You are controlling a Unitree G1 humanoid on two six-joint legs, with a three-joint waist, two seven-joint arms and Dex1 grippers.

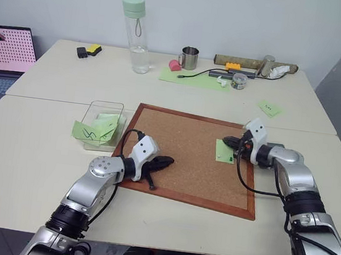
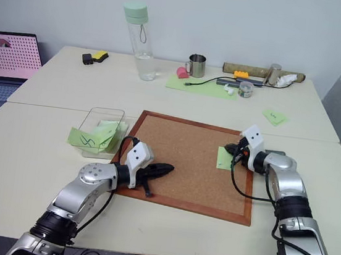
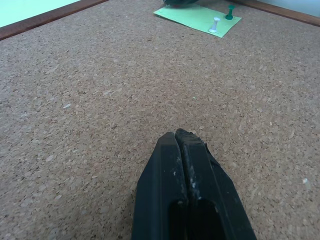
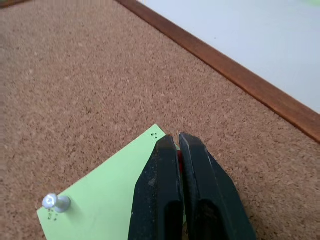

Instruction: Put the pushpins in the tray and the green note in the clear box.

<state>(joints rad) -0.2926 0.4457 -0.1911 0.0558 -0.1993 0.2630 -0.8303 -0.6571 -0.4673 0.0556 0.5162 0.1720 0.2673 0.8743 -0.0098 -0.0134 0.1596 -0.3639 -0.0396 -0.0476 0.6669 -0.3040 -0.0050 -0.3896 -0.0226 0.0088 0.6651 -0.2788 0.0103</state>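
Standing at the table, I count one corkboard (image 1: 185, 160) with one plain green note (image 1: 223, 153) lying at its 3 o'clock edge. Three pushpins can be made out: a white pin (image 3: 214, 25) and a green pin (image 3: 230, 11) stuck in the note, and a sliver of a red pin (image 4: 178, 155) caught between the right gripper (image 4: 177, 141) fingers, which are pressed together over the note's corner. The left gripper (image 1: 167, 161) hovers near the board's 7 o'clock corner, fingers together with nothing between them. One clear box (image 1: 96, 105) sits at the board's 9 o'clock and holds scribbled green notes (image 1: 89, 132); I cannot count them for sure. The tray (image 2: 277, 154) peeks out just behind the right wrist, at the board's 3 o'clock.
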